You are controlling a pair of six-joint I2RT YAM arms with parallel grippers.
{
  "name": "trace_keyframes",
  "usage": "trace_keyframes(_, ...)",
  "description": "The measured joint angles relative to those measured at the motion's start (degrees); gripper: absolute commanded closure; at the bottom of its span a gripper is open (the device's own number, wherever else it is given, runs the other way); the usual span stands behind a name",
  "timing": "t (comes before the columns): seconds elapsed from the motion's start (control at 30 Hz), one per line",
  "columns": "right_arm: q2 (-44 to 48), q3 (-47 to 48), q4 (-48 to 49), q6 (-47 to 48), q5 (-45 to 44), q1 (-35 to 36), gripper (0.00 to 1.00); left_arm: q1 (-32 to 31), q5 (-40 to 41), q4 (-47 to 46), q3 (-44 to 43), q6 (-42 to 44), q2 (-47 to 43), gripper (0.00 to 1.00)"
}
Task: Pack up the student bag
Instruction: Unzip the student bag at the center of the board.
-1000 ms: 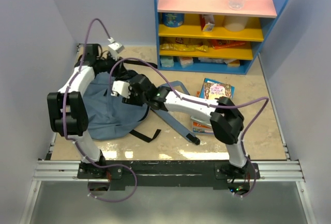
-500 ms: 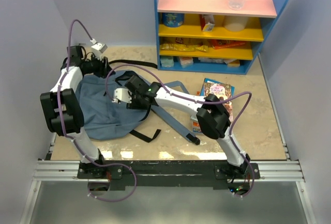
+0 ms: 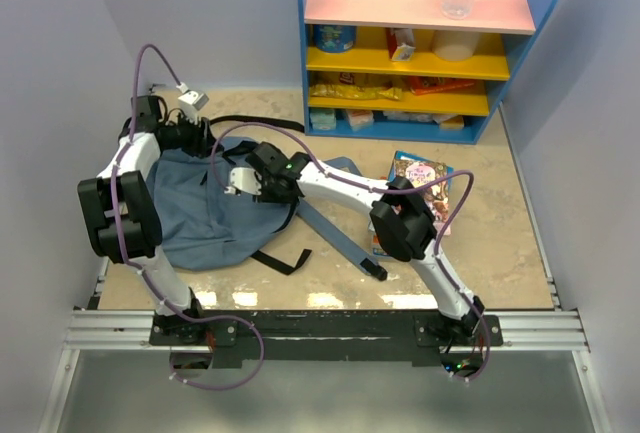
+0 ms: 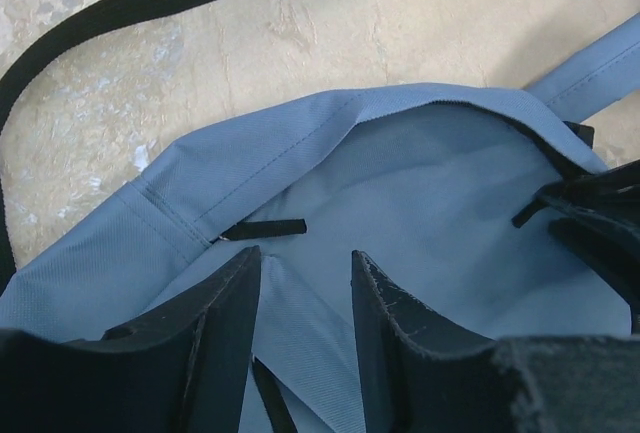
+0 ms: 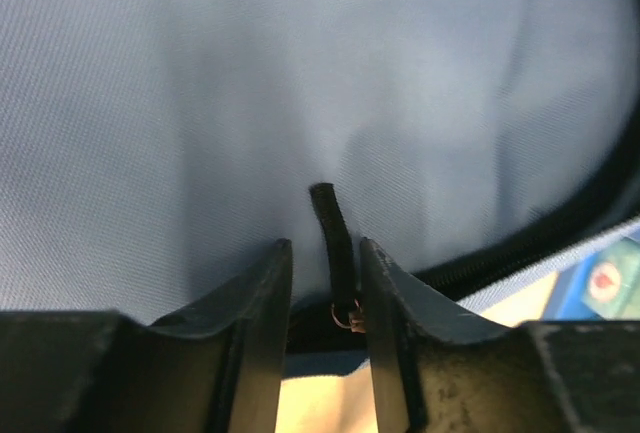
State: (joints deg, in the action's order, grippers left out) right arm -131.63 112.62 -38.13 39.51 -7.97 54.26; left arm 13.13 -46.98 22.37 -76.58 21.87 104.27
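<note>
Near edge: both arm bases are bolted to the rail. The bare table [image 3: 500, 243] I can see lies in a strip in front of the bases and along the right side.

The student bag [image 3: 200, 223] lies flat on the left half of the table. Its left side is close to the left wall, so there is little room there. A grey-blue shoulder strap [image 3: 335, 238] trails toward the near right, and a thin black strap [image 3: 285, 261] pokes out at the bag's near edge.

Right gripper [image 5: 325, 253]: it reaches across to the bag's upper right part. The fingers are narrow and straddle a black zip pull [image 5: 335, 233] against the fabric. I cannot tell whether the pads press on it.

Left gripper [image 4: 305, 263]: it is at the bag's far rim, over the open mouth. The fingers stand at a middling gap with a fold of fabric running up between them. I cannot tell whether it is clamped. The right gripper's dark fingers show at the right edge of this view, near.

Beyond the rim a black webbing strap [image 4: 150, 3] curves over bare table.

Right of the bag, apart from it, colourful books [image 3: 420, 175] lie partly under the right arm.

Far: a blue shelf unit [image 3: 400, 131] stands against the back wall, with a band of bare table between it and the bag.
</note>
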Motion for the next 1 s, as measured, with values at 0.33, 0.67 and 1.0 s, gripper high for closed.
trace_keyframes(0.33, -1.4, 0.4, -1.7, -0.6, 2.6, -0.1, 1.0, 0.0, -1.2, 0.2, 0.0, 0.5, 0.0, 0.55)
trace_keyframes(0.67, 6.2, -8.2, 3.8, -3.9, 6.6, -0.5, 1.0, -0.2, -4.1, 2.3, 0.0, 1.3, -0.5, 0.55)
trace_keyframes(1.0, 26.3, -28.1, 22.5, -12.4, 11.8, -1.7, 1.0, -9.2, -5.6, 0.0, 2.5, 1.3, -3.3, 0.55)
